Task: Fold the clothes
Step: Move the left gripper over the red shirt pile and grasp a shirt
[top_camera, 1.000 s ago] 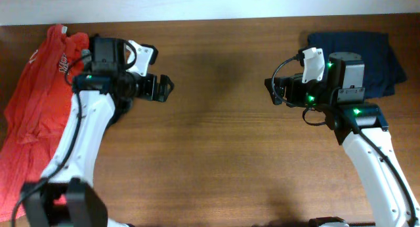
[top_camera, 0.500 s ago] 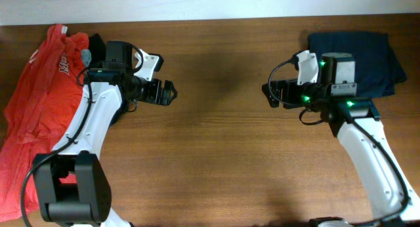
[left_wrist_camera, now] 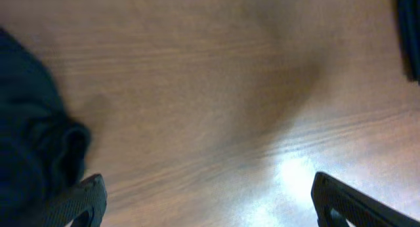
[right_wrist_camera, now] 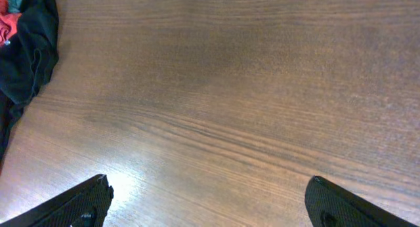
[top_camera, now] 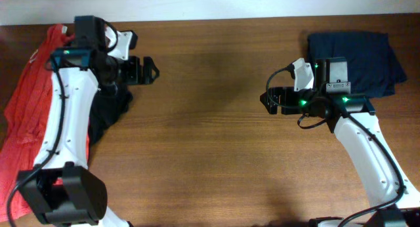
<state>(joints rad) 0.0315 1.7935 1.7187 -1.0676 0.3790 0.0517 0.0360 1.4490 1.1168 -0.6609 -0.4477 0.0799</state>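
The clothes lie in two spots. A crumpled orange-red garment [top_camera: 29, 115] covers the table's left edge, with a black garment [top_camera: 106, 112] bunched against it. A folded navy piece [top_camera: 357, 53] lies at the back right. My left gripper [top_camera: 150, 69] hovers open just right of the black garment, over bare wood. In the left wrist view the black cloth [left_wrist_camera: 33, 142] sits beside the left fingertip [left_wrist_camera: 85, 199], and nothing is between the jaws of the left gripper [left_wrist_camera: 210, 201]. My right gripper [top_camera: 266, 100] is open left of the navy piece. The right gripper [right_wrist_camera: 207, 201] frames only bare wood.
The wooden table [top_camera: 210, 155] runs between the two arms. The right wrist view catches the black cloth [right_wrist_camera: 29, 50] far off at the upper left. A pale wall strip [top_camera: 210, 4] borders the table's back edge.
My left arm has swung back and to the left, uncovering the black garment below it. My right gripper has drifted slightly left and toward the front. Both grippers stayed open.
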